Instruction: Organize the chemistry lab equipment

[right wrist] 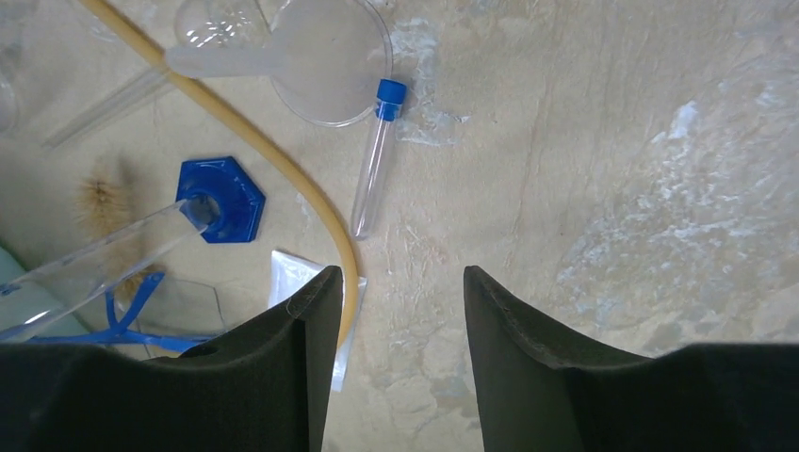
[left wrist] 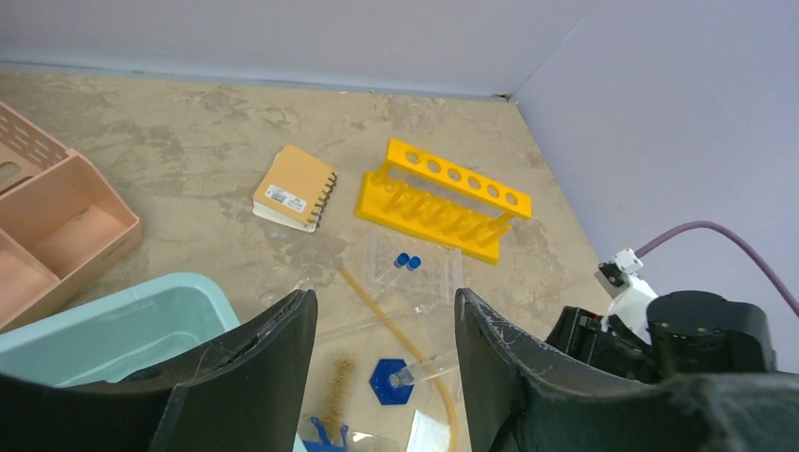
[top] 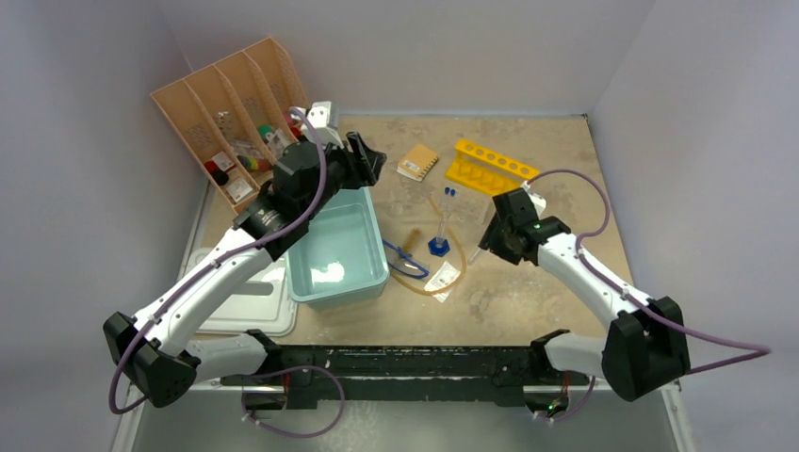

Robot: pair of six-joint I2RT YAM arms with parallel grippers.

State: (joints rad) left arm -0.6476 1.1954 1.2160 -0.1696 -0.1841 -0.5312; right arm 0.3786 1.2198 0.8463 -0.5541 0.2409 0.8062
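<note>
No print legible here: the white sticker (left wrist: pixel 285 199) on the tan spiral notebook (left wrist: pixel 303 177) is too small to read.

one cylinder (top: pixel 439 237), one yellow rack (top: pixel 490 167), one notebook (top: pixel 417 162), one teal tub (top: pixel 344 235).

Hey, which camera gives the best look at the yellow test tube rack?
The left wrist view: the yellow rack shows whole and large, with its row of holes clear. The top external view shows the rack small, at the table's far side. The right wrist view misses it entirely.

Amber tubing (right wrist: pixel 283 155), teal tub (top: pixel 350 235)
</note>
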